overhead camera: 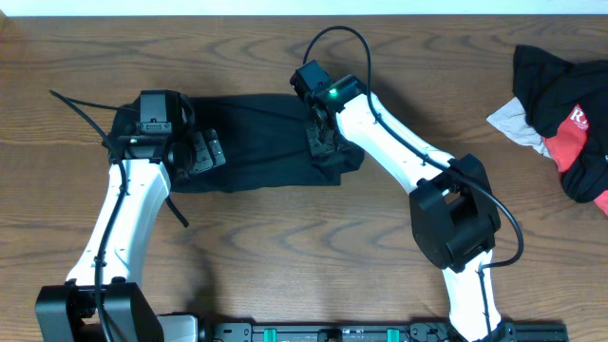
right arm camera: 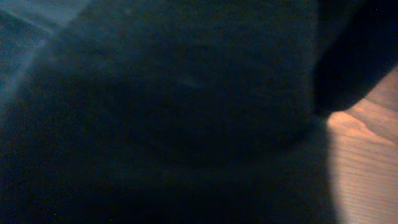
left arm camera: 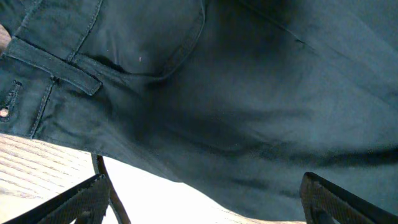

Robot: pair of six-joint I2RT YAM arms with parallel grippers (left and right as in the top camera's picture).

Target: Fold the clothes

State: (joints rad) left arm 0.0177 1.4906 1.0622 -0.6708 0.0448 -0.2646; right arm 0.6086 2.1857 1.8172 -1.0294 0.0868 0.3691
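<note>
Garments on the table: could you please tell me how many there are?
2 for certain: dark trousers spread at centre-left, and a black-and-red top crumpled at the right edge. A grey-white piece beside the top may be a third; others could be hidden there.

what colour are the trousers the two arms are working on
Black, or a very dark navy. The trousers show best in the left wrist view.

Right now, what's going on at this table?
Both arms are working on the dark trousers spread on the wooden table. The left gripper hovers open over the waistband end. The right gripper is pressed into the bunched opposite end, its grip hidden. A black-and-red clothing pile lies at the far right.
</note>
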